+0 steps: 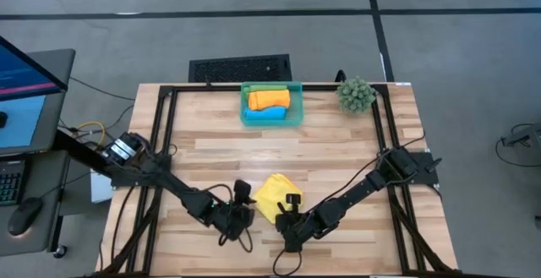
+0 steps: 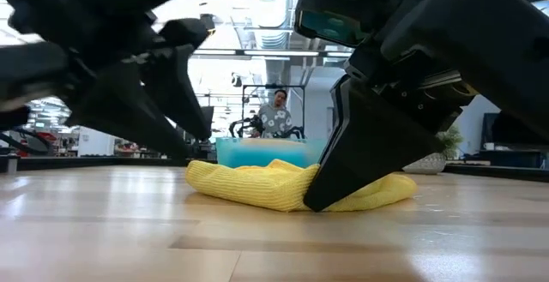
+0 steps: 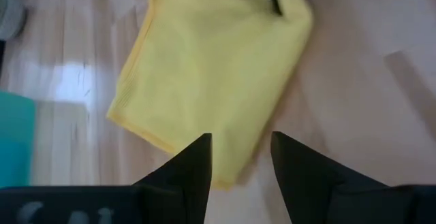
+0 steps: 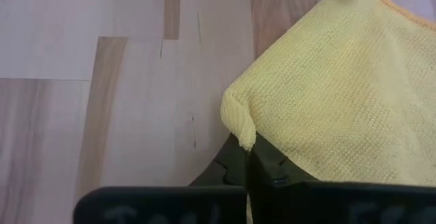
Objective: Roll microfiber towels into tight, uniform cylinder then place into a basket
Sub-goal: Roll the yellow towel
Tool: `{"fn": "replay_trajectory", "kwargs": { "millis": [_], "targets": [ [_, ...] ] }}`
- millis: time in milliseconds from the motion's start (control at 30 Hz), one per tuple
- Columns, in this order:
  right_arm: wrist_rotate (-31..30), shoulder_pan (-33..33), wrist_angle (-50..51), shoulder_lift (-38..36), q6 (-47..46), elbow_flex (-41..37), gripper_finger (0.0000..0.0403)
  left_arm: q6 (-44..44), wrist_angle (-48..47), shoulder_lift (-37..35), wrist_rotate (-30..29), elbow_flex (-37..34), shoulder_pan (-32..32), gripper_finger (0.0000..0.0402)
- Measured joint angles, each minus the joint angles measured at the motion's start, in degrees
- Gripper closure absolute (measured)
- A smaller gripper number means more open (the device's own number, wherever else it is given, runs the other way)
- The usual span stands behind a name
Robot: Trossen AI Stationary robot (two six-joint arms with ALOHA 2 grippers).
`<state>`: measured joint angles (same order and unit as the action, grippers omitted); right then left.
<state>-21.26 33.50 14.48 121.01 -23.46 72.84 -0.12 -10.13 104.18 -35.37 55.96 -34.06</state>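
The right gripper is pinching the yellow towel's corner; the left gripper is hovering parted just beside that towel.

Grey floor with dark lines; monitor desk beside table.

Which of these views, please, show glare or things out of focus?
Left wrist view: window glare on the table, the left gripper soft-edged. Low view: left arm blurred, the yellow towel sharp. Right wrist view: towel weave crisp, the right gripper pinching a corner.
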Motion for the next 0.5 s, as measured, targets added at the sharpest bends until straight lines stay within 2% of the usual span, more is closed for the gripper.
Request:
{"fn": "replay_trajectory", "kwargs": {
  "millis": [167,300,500],
  "targets": [
    [-0.02,0.13,-0.04,0.00,0.00,0.00,0.0371,1.60,-0.80,0.00,3.42,0.00,2.98,0.0258],
    [-0.01,0.13,-0.04,0.00,0.00,-0.02,0.0376,2.32,-1.51,0.08,6.13,0.00,3.90,0.0258],
    [0.22,0.11,0.04,0.00,0.04,-0.04,0.0391,4.20,0.77,4.76,3.03,0.15,3.76,0.0258]
  ]
}}
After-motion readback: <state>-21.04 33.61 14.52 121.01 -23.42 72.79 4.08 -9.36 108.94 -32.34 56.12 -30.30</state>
